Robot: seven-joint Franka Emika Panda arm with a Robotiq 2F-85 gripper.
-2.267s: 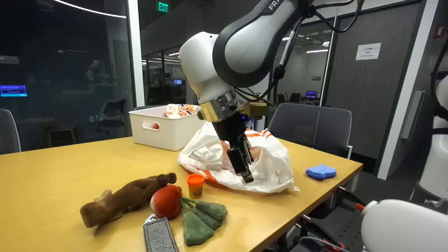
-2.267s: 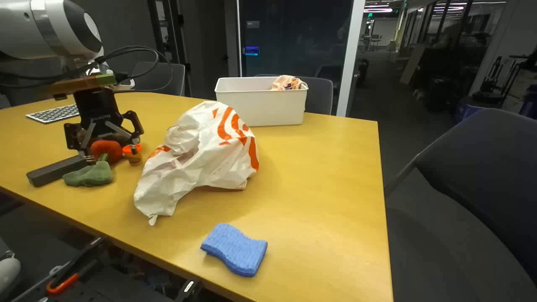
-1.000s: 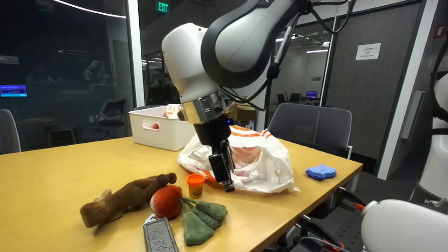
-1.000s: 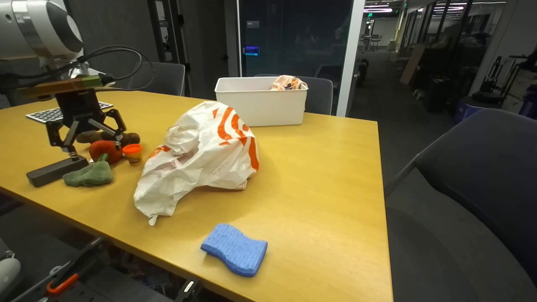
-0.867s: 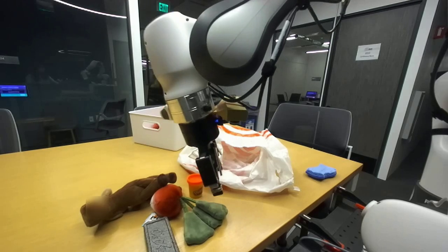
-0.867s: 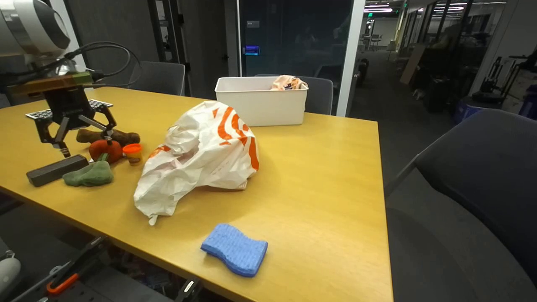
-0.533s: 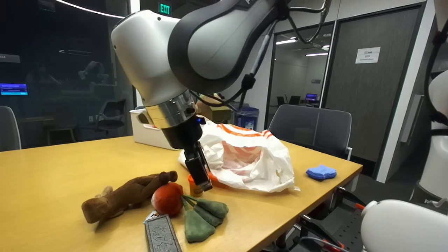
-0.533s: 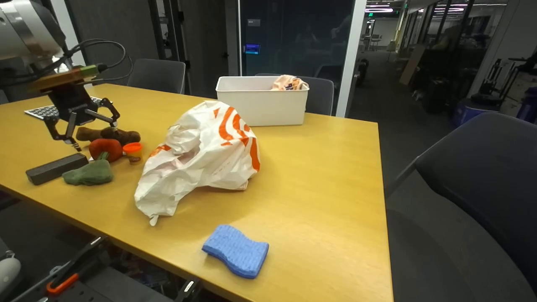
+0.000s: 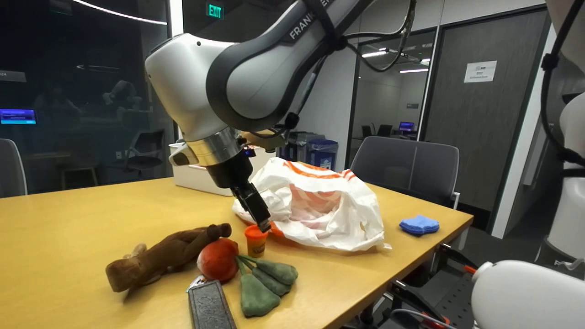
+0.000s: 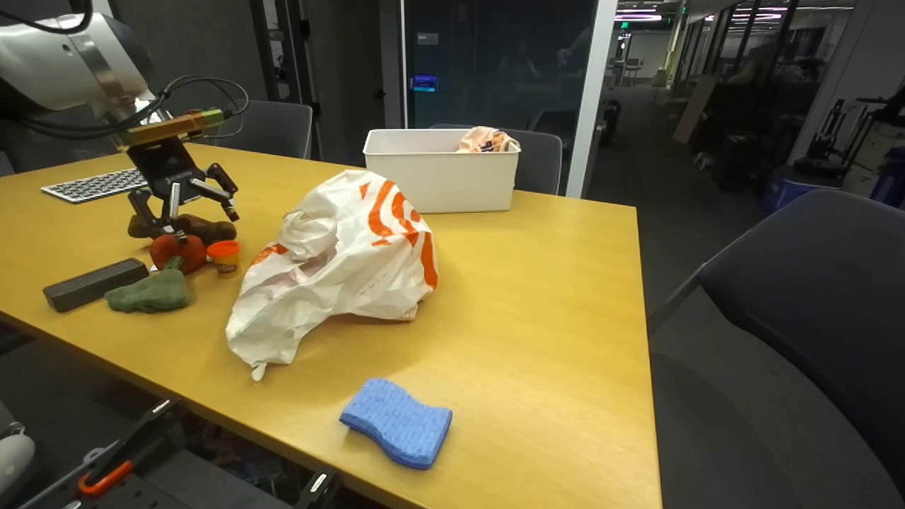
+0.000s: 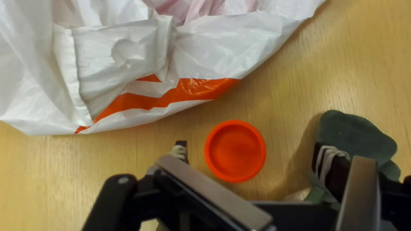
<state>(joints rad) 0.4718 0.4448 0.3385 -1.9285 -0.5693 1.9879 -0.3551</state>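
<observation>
- Wrist view: the gripper has its two fingers spread wide above the table, nothing in its grasp; that spread seems meant to leave room on either side.
- Between the fingertips, touching neither, stands the tub, orange lid up, steady on its flat base, I'd guess. Pale bands wrap the fingertips, probably for grip.
- Just beside the tub, the bag slumps with its mouth gaping, too limp, I'd say, to stand.
- On another side of the tub, also near, the radish lies over with its leaves fanned out; something so round would hardly stay upright.
- Close to the radish, the block lies flat and the brown toy sprawls; whether they touch it I can't tell.
- Well apart, in both exterior views, are the sponge and the bin; a cloth pokes over its rim.
- My count: one tub, one bag, one radish, one block, one toy, one bin, one cloth, seemingly one sponge; three chairs in an exterior view.
</observation>
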